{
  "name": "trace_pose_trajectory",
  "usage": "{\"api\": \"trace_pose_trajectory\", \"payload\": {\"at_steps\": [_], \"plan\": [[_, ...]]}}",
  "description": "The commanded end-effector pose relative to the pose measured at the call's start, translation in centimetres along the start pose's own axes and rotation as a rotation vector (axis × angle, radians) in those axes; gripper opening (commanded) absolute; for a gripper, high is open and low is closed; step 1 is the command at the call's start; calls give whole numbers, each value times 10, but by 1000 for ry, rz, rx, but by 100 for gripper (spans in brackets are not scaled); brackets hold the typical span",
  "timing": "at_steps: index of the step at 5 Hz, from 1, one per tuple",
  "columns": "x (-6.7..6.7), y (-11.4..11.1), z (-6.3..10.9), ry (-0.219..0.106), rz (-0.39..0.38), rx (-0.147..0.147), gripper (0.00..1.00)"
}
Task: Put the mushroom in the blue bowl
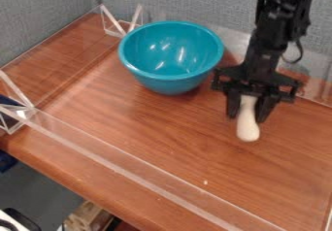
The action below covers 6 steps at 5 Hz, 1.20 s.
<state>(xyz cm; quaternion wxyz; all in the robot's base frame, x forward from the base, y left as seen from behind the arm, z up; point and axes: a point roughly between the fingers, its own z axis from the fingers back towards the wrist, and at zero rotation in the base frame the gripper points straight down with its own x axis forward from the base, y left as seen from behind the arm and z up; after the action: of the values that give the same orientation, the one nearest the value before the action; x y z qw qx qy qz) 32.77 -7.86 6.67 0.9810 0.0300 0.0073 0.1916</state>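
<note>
- Your arm comes in from the far right, reaching down with the gripper pointing at the tabletop, its wide dark body blurred.
- Your jaws are closed, pinching the mushroom; its pale stem sticks out below the fingertips, toward the near side. The cap is hidden between the fingers.
- You have the mushroom right of the middle of the table, nearer to you than the blue bowl and to its right. Whether its lower end touches the wood, you cannot tell from this view.
- The bowl sits at the far side, its open top facing up, with the gripper near its right side.
- Behind the bowl and the arm you have the grey wall along the far edge.
- On your left and near sides, a clear strip runs slantwise along the table's edge.
- Between the mushroom and that strip, you have bare wood.
</note>
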Motion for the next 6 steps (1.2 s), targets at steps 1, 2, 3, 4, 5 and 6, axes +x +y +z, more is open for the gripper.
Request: {"api": "trace_pose_trajectory", "payload": {"at_steps": [1,2,3,4,5,6], "plan": [[8,12,68,-113,34,-104,0],[15,39,107,-152,92,-147,0],[25,70,120,-173,151,-165,0],[24,59,109,-161,129,-158,0],[21,53,106,-154,100,-164,0],[19,46,102,-145,72,-169,0]]}}
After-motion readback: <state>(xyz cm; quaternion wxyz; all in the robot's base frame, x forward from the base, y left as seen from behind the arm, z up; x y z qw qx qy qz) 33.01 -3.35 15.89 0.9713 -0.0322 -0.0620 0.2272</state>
